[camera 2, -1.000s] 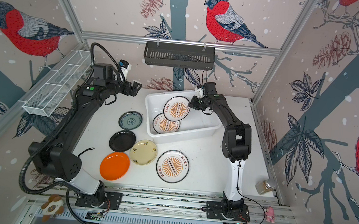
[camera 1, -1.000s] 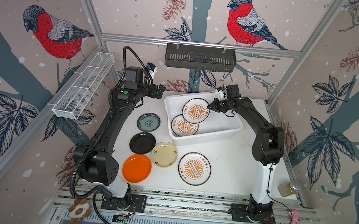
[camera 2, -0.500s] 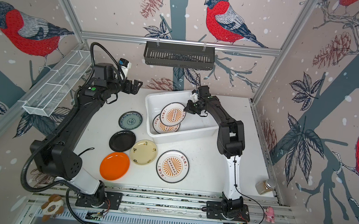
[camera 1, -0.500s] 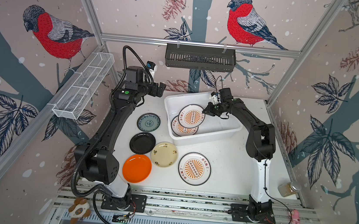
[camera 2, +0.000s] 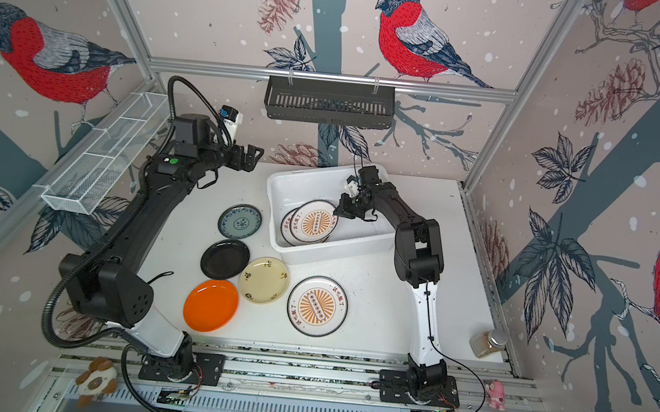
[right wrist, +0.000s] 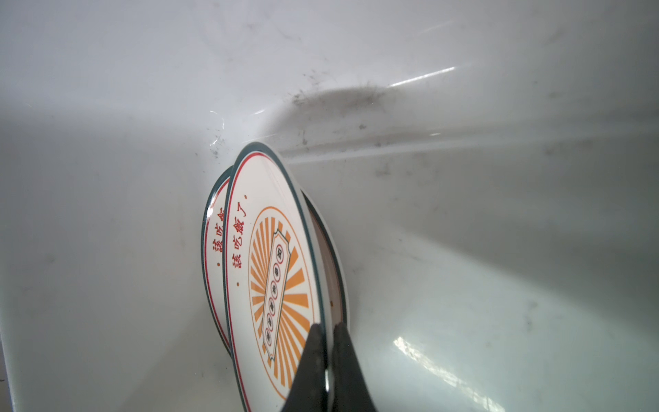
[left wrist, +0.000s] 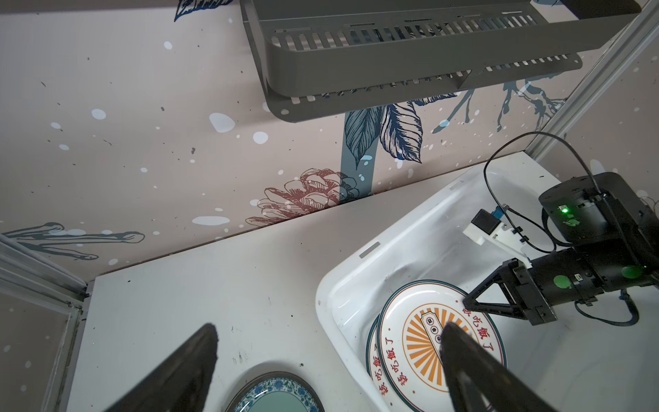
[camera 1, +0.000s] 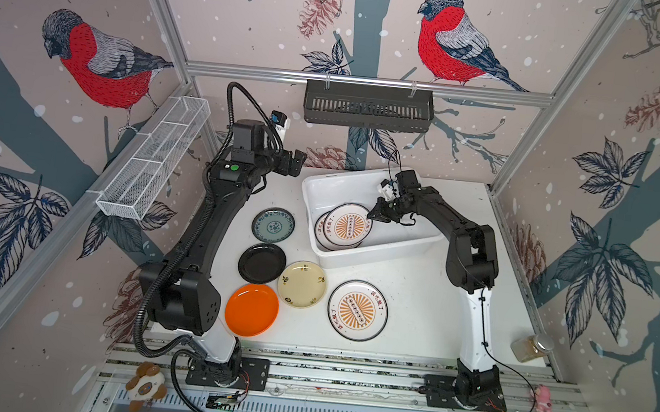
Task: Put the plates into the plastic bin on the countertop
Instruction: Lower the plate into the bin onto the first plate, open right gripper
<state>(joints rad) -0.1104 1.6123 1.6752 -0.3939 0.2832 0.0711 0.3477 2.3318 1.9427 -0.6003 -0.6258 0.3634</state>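
Now lower and further toward the left end of the plastic bin [camera 1: 322, 179] than a second ago: held sunburst plate [camera 1: 348, 225], pinched at its rim by the clamped right hand [camera 1: 373, 215], tilted and overlapping the lower sunburst plate [camera 1: 319, 231] lying on the bin floor. Judged close to release, making two of seven stowed; nothing else in the bin. Left hand [camera 1: 295, 163] spread wide, empty, raised near the bin's far corner. Waiting on the table [camera 1: 413, 308]: third sunburst plate [camera 1: 357, 311], teal plate [camera 1: 273, 225], black plate [camera 1: 261, 263], cream plate [camera 1: 302, 284], orange plate [camera 1: 251, 310].
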